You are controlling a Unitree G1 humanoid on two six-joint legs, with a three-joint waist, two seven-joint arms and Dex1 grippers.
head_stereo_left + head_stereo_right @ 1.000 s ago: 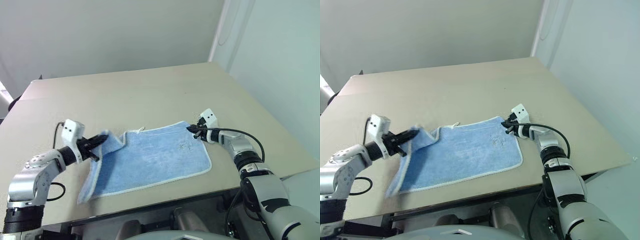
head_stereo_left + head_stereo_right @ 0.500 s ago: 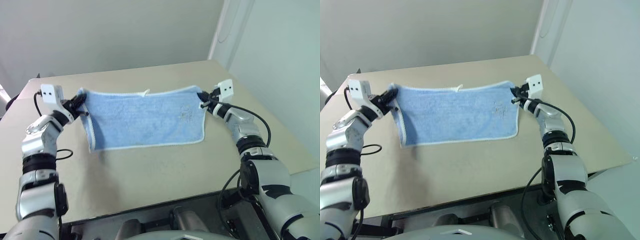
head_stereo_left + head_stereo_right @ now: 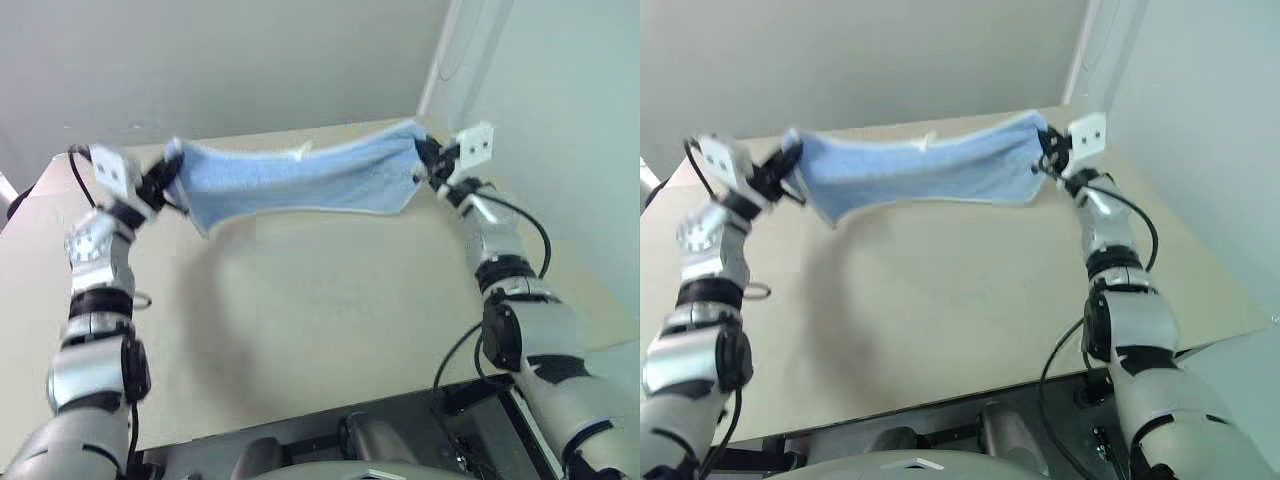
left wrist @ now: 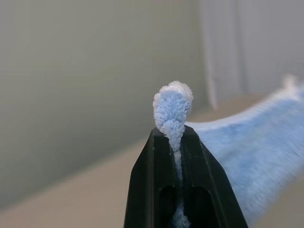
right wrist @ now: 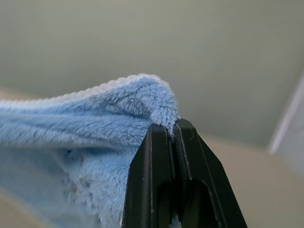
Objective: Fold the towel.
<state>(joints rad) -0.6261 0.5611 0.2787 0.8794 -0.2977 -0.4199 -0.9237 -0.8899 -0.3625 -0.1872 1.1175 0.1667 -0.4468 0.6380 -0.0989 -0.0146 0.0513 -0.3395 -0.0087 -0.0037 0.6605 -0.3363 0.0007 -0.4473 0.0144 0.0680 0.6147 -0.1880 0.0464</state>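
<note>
Light-blue terry towel (image 3: 300,180) with white stitched edging is hanging stretched in the air above the beige worktop (image 3: 320,320), no longer lying on it as a second ago. Left claw (image 4: 175,142) is pinching one top corner, right claw (image 5: 172,130) the other. No writing is readable on the towel.
</note>
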